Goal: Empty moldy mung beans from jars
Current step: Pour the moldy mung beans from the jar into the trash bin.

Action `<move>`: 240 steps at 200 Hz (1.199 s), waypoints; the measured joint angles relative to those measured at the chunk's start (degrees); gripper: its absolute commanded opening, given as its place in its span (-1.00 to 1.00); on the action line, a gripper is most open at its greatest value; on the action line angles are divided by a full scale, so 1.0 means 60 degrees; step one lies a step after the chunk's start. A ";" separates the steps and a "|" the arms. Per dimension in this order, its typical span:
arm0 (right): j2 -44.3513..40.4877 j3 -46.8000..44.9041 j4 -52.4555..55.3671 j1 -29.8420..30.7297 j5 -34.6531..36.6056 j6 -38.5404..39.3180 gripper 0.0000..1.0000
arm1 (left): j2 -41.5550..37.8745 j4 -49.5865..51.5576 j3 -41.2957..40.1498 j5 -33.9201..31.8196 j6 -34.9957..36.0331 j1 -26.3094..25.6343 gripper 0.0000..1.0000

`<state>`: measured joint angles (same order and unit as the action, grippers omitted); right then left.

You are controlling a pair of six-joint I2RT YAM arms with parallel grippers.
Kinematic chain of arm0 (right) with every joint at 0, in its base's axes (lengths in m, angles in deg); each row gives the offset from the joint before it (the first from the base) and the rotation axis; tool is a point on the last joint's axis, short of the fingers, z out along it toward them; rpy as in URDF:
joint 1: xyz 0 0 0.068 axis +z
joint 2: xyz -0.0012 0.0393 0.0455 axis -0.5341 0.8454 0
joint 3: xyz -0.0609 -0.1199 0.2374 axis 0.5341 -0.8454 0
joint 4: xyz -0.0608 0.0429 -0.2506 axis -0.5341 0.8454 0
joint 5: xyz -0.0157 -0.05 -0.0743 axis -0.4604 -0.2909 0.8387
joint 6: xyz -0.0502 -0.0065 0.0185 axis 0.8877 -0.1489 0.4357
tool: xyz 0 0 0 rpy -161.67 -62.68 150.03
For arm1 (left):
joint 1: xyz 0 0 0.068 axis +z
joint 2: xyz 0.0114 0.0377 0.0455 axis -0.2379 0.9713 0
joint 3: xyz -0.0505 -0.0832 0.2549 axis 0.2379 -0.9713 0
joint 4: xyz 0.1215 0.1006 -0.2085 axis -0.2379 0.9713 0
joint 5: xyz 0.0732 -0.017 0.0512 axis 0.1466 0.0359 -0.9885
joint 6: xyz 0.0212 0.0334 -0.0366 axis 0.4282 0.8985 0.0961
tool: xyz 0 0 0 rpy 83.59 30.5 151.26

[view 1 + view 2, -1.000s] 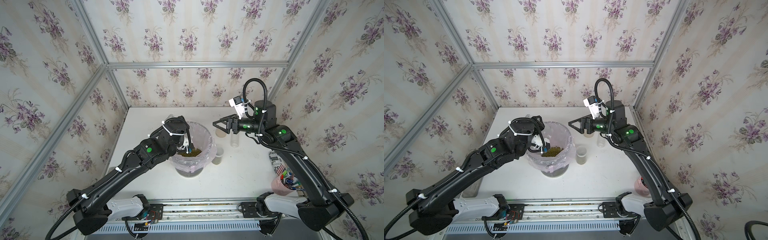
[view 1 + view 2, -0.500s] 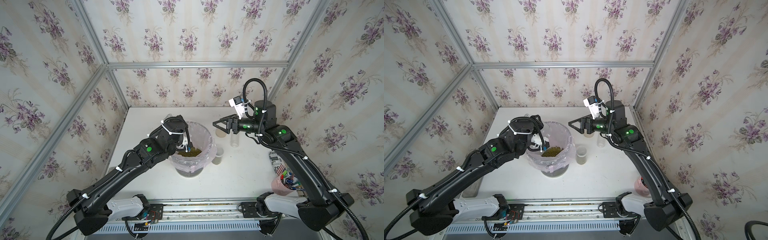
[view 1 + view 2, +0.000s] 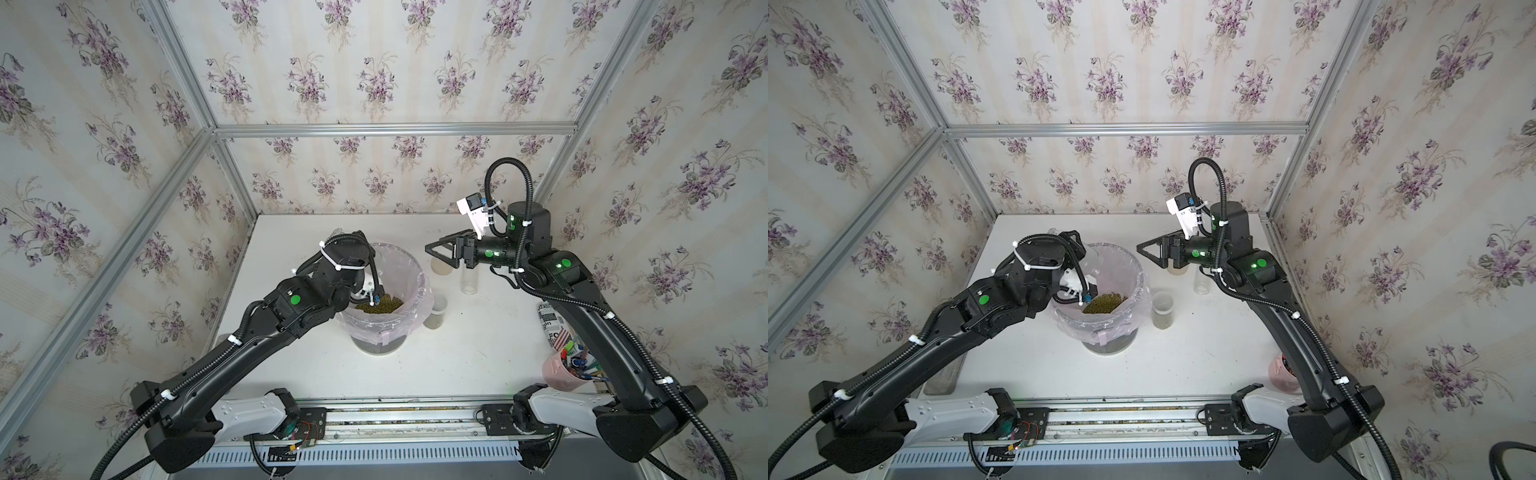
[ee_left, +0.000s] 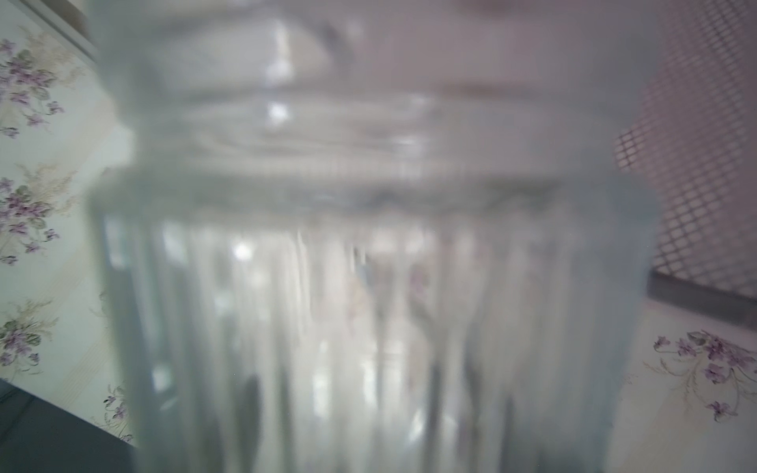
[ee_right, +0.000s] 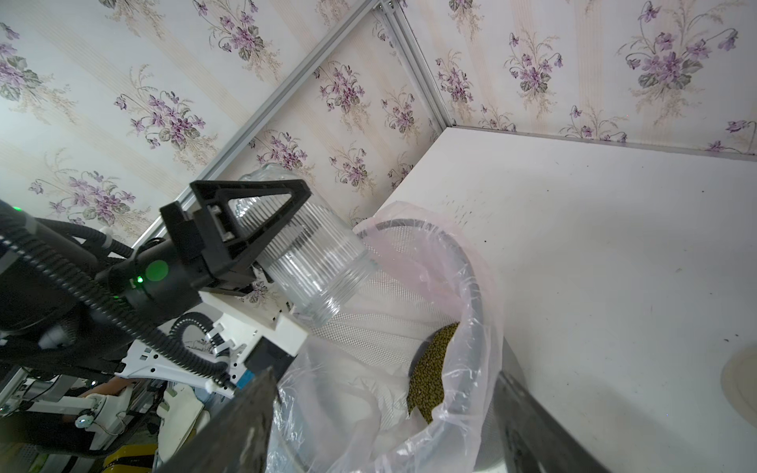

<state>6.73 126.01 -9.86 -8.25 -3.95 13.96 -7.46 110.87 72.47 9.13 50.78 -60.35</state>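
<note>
Right wrist view shows left gripper (image 5: 286, 204) clamped on a ribbed clear jar (image 5: 315, 262) tilted over grainy mung beans (image 5: 430, 368); left wrist view, only blurred ribs. The right gripper (image 3: 430, 248) stands spread, empty.

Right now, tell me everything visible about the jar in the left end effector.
The ribbed jar is clear, cylindrical, lidless, with a threaded neck, and looks empty. The left end effector clamps its body; it tilts mouth-down over the pink-lined mesh bin, above the mung beans heaped inside. Whether its mouth touches the bin is unclear.
</note>
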 measured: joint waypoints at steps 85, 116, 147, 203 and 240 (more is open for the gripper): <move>0.0033 0.0007 -0.0004 0.0000 0.0018 -0.0004 0.61 | 0.0047 0.0106 -0.0007 0.0215 0.0000 0.0197 -1.00; 0.0033 0.0007 -0.0004 0.0000 0.0022 -0.0007 0.61 | 0.0007 0.0095 0.0036 0.0288 0.0000 0.0219 -1.00; 0.0047 -0.0011 -0.0015 0.0000 0.0047 -0.0007 0.61 | 0.0047 0.0069 0.0058 0.0350 0.0000 0.0189 -1.00; 0.0138 -0.0018 -0.0004 0.0000 0.0062 -0.0004 0.61 | 0.0051 0.0102 0.0109 0.0266 0.0000 0.0259 -1.00; 0.0175 -0.0011 -0.0004 0.0000 0.0084 0.0000 0.61 | 0.0084 0.0182 0.0157 0.0361 0.0000 0.0266 -1.00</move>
<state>7.78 125.94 -9.88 -8.25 -3.44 13.96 -6.95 111.96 73.41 11.30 50.78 -58.76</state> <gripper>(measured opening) 0.805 0.822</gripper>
